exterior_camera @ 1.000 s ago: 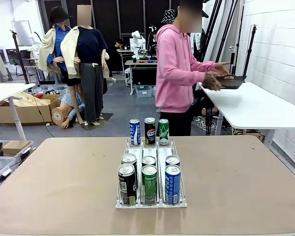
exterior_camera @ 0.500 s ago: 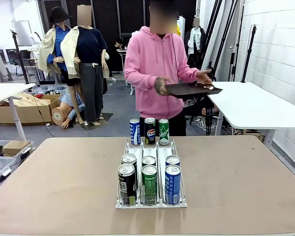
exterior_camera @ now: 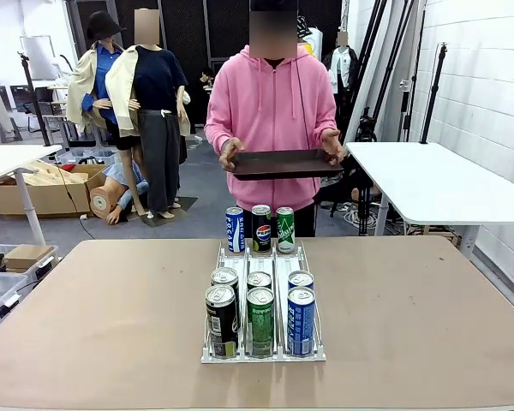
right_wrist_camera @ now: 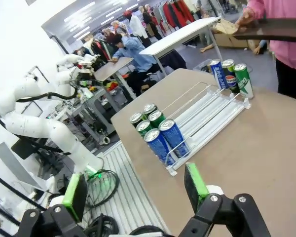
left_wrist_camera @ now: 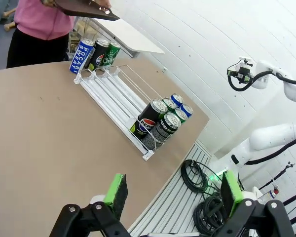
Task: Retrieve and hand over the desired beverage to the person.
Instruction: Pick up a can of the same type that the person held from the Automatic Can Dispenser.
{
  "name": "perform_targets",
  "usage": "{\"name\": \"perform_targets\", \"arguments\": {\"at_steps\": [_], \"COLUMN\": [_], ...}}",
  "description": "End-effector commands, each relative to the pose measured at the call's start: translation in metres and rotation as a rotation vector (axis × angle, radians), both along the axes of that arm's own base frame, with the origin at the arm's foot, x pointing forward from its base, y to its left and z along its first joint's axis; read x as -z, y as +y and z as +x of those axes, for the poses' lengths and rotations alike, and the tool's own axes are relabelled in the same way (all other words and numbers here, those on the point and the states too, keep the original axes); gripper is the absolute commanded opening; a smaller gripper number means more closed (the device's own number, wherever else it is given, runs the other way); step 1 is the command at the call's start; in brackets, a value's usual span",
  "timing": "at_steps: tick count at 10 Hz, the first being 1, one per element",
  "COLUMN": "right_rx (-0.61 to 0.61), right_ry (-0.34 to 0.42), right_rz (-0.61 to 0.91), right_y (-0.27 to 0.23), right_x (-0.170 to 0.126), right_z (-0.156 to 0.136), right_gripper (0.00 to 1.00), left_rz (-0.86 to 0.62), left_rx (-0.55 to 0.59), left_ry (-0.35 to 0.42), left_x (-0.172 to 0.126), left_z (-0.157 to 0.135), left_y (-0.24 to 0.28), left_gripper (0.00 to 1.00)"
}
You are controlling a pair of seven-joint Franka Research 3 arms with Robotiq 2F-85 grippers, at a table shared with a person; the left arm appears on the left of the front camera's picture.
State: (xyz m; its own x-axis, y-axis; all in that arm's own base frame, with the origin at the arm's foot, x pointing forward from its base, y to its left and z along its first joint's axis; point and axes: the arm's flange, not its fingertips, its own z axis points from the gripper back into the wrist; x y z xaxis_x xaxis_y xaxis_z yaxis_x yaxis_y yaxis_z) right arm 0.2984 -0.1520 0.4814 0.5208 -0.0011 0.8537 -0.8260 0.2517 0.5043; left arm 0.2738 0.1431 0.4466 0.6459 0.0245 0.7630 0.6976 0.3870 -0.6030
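My left claw (left_wrist_camera: 173, 190) and right claw (right_wrist_camera: 135, 190) both stand spread wide, with nothing between the pads. A three-lane wire rack (exterior_camera: 278, 261) sits mid-tabletop (exterior_camera: 103, 308). At its near end are six upright cans in two rows, with a black can (exterior_camera: 222, 321), a green can (exterior_camera: 260, 321) and a blue can (exterior_camera: 301, 321) in front. At its far end stand three more: a blue Pocari Sweat can (exterior_camera: 234, 229), a Pepsi can (exterior_camera: 261, 228) and a green one (exterior_camera: 285, 229). Beyond the far edge the person (exterior_camera: 272, 111) holds a dark tray (exterior_camera: 287, 163) level in both hands; I cannot tell if anything lies on it. A white table (exterior_camera: 437, 184) stands to the right.
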Motion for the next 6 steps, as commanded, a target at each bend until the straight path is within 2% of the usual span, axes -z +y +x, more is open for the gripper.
{"name": "perform_targets", "arguments": {"at_steps": [1,2,5,6], "right_rx": [-0.068,-0.082,-0.078,-0.059], "right_ry": [0.153,0.238,0.41,0.445], "right_rz": [0.055,0.092,0.091,0.076], "right_y": [-0.011,-0.014,-0.016,-0.016], "right_x": [-0.004,-0.005,-0.001,0.0], "right_z": [0.021,0.028,0.041,0.046], "right_gripper": [1.0,1.0,1.0,1.0], "left_rz": [-0.01,-0.01,-0.01,-0.01], "left_rx": [0.002,0.002,0.002,0.002], "left_ry": [-0.009,-0.009,-0.009,-0.009], "left_x": [-0.003,-0.003,-0.003,-0.003], "left_z": [-0.001,-0.001,-0.001,-0.001], "left_y": [0.0,0.0,0.0,0.0], "left_gripper": [1.0,1.0,1.0,1.0]}}
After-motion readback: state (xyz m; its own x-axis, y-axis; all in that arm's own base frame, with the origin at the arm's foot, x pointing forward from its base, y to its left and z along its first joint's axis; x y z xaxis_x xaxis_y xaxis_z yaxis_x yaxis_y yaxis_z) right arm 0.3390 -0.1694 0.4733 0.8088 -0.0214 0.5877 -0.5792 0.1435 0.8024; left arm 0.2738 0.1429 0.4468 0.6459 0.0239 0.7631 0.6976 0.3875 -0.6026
